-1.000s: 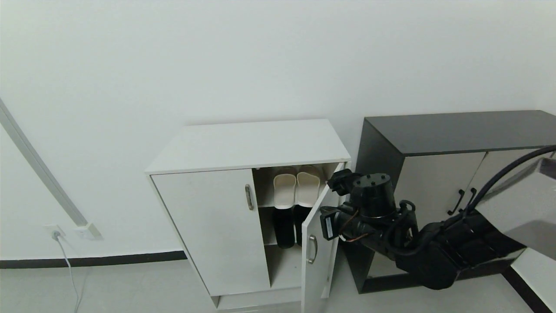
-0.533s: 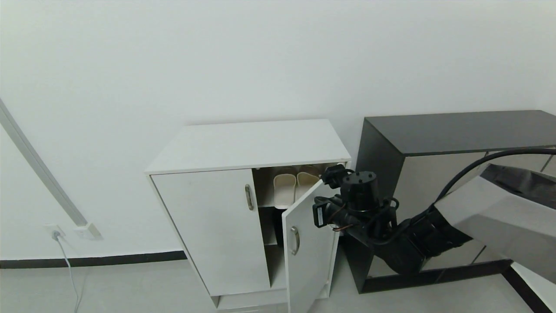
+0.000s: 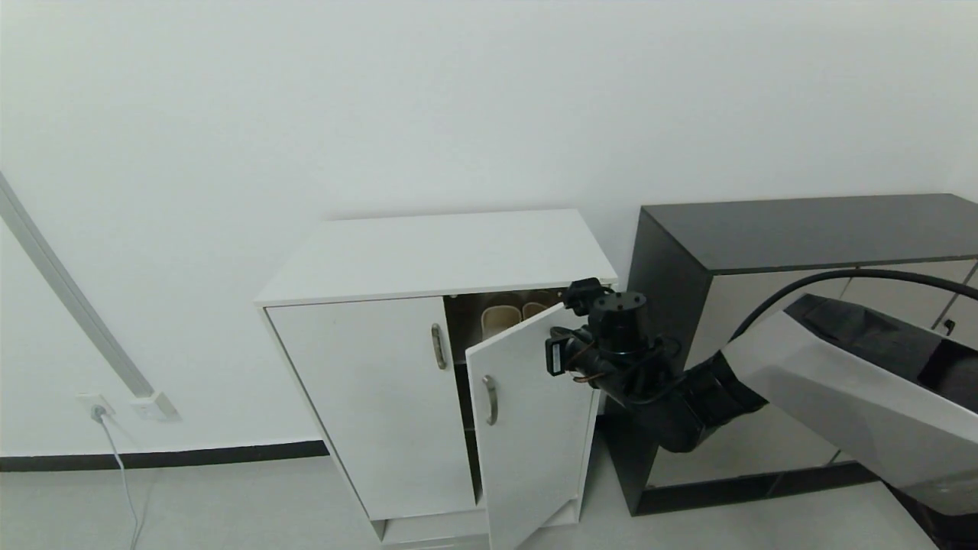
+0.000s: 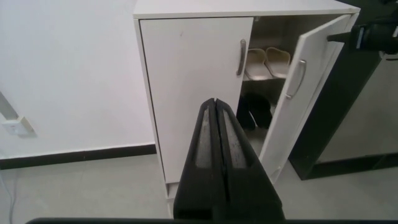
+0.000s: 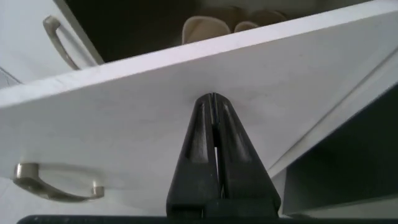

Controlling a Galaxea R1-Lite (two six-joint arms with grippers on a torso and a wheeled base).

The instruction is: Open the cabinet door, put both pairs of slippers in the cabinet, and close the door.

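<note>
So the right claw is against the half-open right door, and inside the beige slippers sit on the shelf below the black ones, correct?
Not quite: the beige slippers sit on the shelf above the black slippers, as the left wrist view shows. The right claw is indeed against the half-open right door.

Cabinet (image 3: pixel 435 256) stood against wall, second cabinet (image 3: pixel 764 229) just beside it on right. Left door (image 3: pixel 374 397) shut, right door (image 3: pixel 527 428) ajar. One pair of slippers (image 3: pixel 500 319) lay on top shelf inside, other pair (image 4: pixel 252 111) on shelf below. Right gripper (image 5: pixel 214 98) rested against right door's outer face, near top edge. Wall socket (image 3: pixel 95 409) sat low, well left of cabinet.
</note>
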